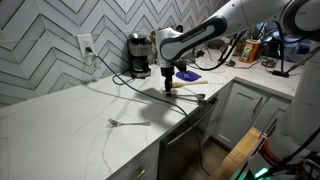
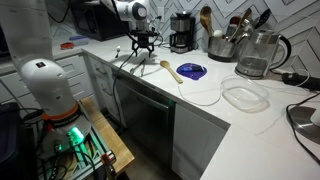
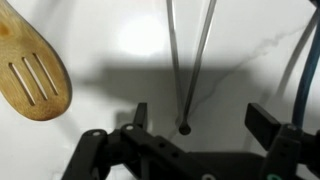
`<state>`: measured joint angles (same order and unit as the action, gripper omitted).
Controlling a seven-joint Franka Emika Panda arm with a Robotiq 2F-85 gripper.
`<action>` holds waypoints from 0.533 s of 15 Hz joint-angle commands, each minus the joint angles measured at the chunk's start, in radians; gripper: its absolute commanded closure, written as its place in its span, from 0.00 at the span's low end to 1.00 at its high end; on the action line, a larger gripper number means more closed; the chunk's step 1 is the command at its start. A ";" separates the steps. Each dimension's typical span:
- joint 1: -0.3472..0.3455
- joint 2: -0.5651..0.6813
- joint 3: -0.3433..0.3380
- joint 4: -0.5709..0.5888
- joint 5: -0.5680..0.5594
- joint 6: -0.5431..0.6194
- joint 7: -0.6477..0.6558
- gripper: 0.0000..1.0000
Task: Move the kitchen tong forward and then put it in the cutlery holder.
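The kitchen tong (image 3: pixel 190 60) is slim silvery metal and lies on the white counter, its two arms meeting at a joint just in front of my gripper (image 3: pixel 200 120). The gripper is open and empty, with one finger on each side of the tong's joint end. In both exterior views the gripper (image 1: pixel 168 86) (image 2: pixel 143 50) hangs low over the counter above the tong (image 1: pixel 194 97) (image 2: pixel 133 64). The cutlery holder (image 2: pixel 222 45) stands further along the counter with several utensils in it.
A pale wooden slotted spoon (image 3: pixel 30 70) (image 2: pixel 170 70) lies beside the tong. A small fork (image 1: pixel 125 123) lies farther from the counter edge than the tong. A blue plate (image 2: pixel 191 71), a coffee maker (image 1: pixel 139 55), a glass kettle (image 2: pixel 258 55) and a clear lid (image 2: pixel 245 95) stand on the counter.
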<state>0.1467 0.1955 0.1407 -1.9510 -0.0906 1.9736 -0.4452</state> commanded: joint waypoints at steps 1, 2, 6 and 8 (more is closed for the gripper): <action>0.026 0.113 0.007 0.117 -0.093 -0.099 0.105 0.00; 0.030 0.134 0.008 0.136 -0.106 -0.120 0.114 0.00; 0.042 0.199 0.010 0.202 -0.129 -0.190 0.132 0.00; 0.047 0.221 0.010 0.228 -0.138 -0.219 0.136 0.26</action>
<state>0.1810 0.3708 0.1489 -1.7825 -0.1933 1.8185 -0.3384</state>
